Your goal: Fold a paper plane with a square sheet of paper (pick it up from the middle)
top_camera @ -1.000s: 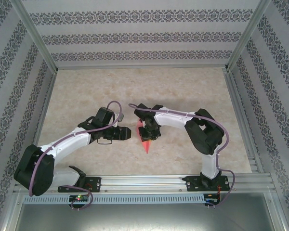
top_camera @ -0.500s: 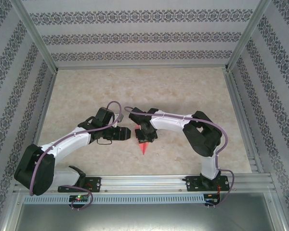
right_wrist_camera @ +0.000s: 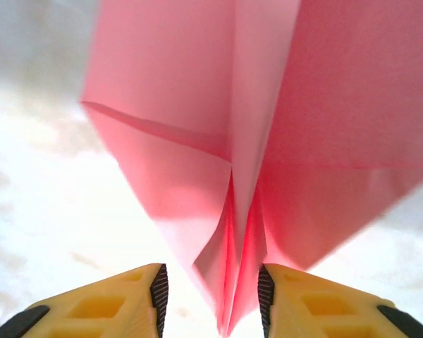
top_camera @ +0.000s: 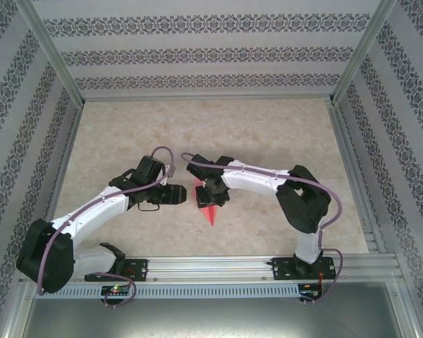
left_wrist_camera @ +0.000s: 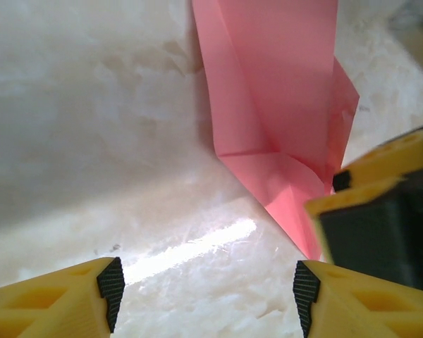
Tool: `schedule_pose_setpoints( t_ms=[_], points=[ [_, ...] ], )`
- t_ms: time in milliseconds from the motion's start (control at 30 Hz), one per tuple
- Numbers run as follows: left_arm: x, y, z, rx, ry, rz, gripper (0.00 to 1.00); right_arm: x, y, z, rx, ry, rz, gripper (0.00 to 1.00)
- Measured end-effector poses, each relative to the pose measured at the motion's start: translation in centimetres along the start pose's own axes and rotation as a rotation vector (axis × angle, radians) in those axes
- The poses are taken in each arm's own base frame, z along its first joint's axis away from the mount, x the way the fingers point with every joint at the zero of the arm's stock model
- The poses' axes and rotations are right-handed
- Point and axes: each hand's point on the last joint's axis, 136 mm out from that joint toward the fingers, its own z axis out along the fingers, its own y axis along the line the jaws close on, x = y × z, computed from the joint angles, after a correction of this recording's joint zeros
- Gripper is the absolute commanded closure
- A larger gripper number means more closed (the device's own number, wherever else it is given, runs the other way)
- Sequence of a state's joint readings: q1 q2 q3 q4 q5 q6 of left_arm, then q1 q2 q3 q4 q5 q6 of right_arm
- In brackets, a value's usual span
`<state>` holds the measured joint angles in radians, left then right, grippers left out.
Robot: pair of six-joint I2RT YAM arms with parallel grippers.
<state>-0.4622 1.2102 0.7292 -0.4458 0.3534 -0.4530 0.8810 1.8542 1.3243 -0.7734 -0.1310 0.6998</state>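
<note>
The pink-red paper plane (top_camera: 209,213) lies on the table as a half-folded dart, its tip pointing toward the arm bases. From the right wrist its raised centre ridge (right_wrist_camera: 234,211) stands between two spread wings. My right gripper (right_wrist_camera: 213,296) sits low over it, open, with the ridge between the pads; the right pad is very close to the paper and the left pad is apart from it. In the top view the right gripper (top_camera: 213,196) covers the plane's wide end. My left gripper (left_wrist_camera: 204,289) is open over bare table just left of the plane (left_wrist_camera: 275,105), seen from above as the left gripper (top_camera: 190,195).
The marbled tabletop (top_camera: 268,134) is enclosed by patterned walls and an aluminium frame (top_camera: 204,266) along the near edge. One yellow finger of the right gripper (left_wrist_camera: 381,211) crowds the right side of the left wrist view, close to my left fingers.
The right gripper has risen a little and opened wider, drifting slightly left. The left arm has drawn back slightly to the left.
</note>
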Motion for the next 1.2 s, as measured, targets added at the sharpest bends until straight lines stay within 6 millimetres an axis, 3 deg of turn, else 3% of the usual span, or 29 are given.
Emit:
schedule_pose_setpoints(
  t_ms=[133, 267, 300, 500, 600, 767, 967, 1067, 1200],
  points=[
    [-2.3, 0.7, -1.8, -0.077, -0.091, 0.032, 0.14, -1.1, -0.5, -4.0, -0.061, -0.080, -0.015, 0.52],
    [-5.0, 2.4, -3.8, -0.195, -0.199, 0.063, 0.04, -2.4, -2.6, -7.2, -0.083, -0.174, -0.037, 0.44],
    [-5.6, 3.1, -4.2, -0.234, -0.223, 0.067, 0.00, -2.9, -3.5, -7.8, -0.080, -0.206, -0.046, 0.41],
    [-8.1, 8.9, -6.4, -0.486, -0.351, 0.056, 0.00, -5.1, -10.6, -9.9, -0.012, -0.401, -0.052, 0.22],
    [-8.6, 12.3, -7.1, -0.590, -0.405, 0.026, 0.00, -6.1, -14.4, -10.4, 0.049, -0.521, -0.047, 0.18],
    [-8.6, 17.4, -5.7, -0.704, -0.401, -0.019, 0.00, -7.5, -20.3, -11.3, 0.183, -0.699, -0.020, 0.09],
    [-8.9, 20.4, -3.9, -0.722, -0.425, -0.020, 0.00, -8.5, -26.8, -11.7, 0.250, -0.835, 0.101, 0.03],
    [-9.6, 21.2, -3.0, -0.721, -0.433, -0.004, 0.00, -8.6, -28.8, -12.1, 0.281, -0.899, 0.117, 0.02],
    [-10.4, 21.7, -2.5, -0.711, -0.454, 0.009, 0.00, -8.9, -29.4, -12.5, 0.293, -0.971, 0.093, 0.03]
  ],
)
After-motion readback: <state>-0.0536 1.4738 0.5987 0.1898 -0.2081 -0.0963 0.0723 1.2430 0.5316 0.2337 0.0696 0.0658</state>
